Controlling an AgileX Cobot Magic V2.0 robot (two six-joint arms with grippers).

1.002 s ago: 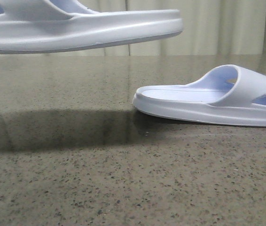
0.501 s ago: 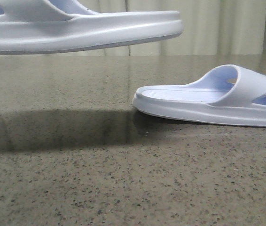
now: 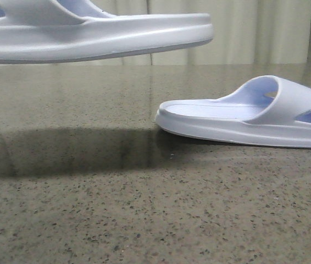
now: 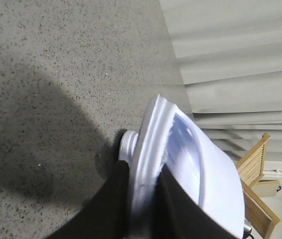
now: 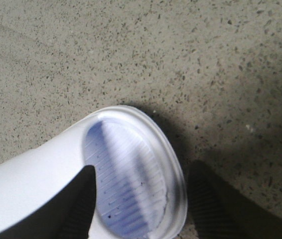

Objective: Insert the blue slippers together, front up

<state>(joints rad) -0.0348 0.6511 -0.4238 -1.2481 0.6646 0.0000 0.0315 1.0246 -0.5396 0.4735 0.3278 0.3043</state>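
Note:
One blue slipper (image 3: 100,36) hangs level in the air at the upper left of the front view, its sole well above the table. My left gripper (image 4: 145,172) is shut on the side edge of that slipper (image 4: 196,159), one black finger on each face of the sole. The other blue slipper (image 3: 243,118) lies flat on the table at the right, strap to the right. My right gripper (image 5: 142,172) is open, its fingers standing either side of the heel end of this slipper (image 5: 41,179). Neither gripper shows in the front view.
The speckled stone table (image 3: 144,220) carries a dark shadow under the raised slipper. Pale curtains (image 3: 243,33) hang behind the table. A wooden chair (image 4: 258,169) stands beyond the table edge in the left wrist view.

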